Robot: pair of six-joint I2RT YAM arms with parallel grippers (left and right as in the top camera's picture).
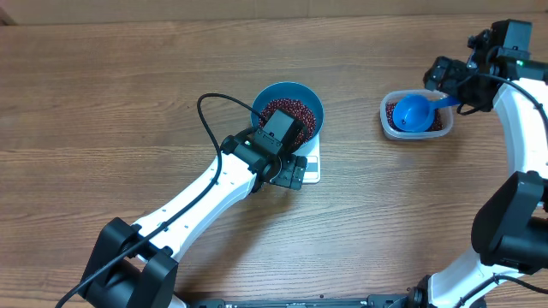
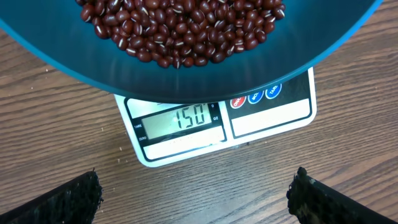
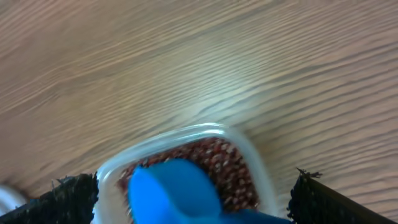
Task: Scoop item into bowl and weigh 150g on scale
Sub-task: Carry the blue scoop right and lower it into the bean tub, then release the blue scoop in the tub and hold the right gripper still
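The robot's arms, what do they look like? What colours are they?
Both arms are white tubes with chunky black joints: the left arm and the right arm. A thin black cable loops along the left one. The fingers are black with rough, fuzzy-looking edges. A tiny green light glows on the right one.

You've got the bowl (image 1: 313,104) sitting on the scale (image 1: 313,168), approx. mid-table (image 1: 128,77). The beans (image 1: 288,109) are heaped inside it. The scale's display edge pokes out from under the bowl on the near-right side. The left gripper (image 2: 196,198) hangs over the table just in front of that edge, w/ nothing btwn its jaws. To your right, well apart from the bowl, is the tub (image 1: 387,122), w/ more beans in it. The scoop (image 1: 413,112) lies in the tub on top of them, handle pointing right, out over the rim. The right gripper (image 3: 198,194) is above the tub's right side, jaws spread above the handle and not touching it.
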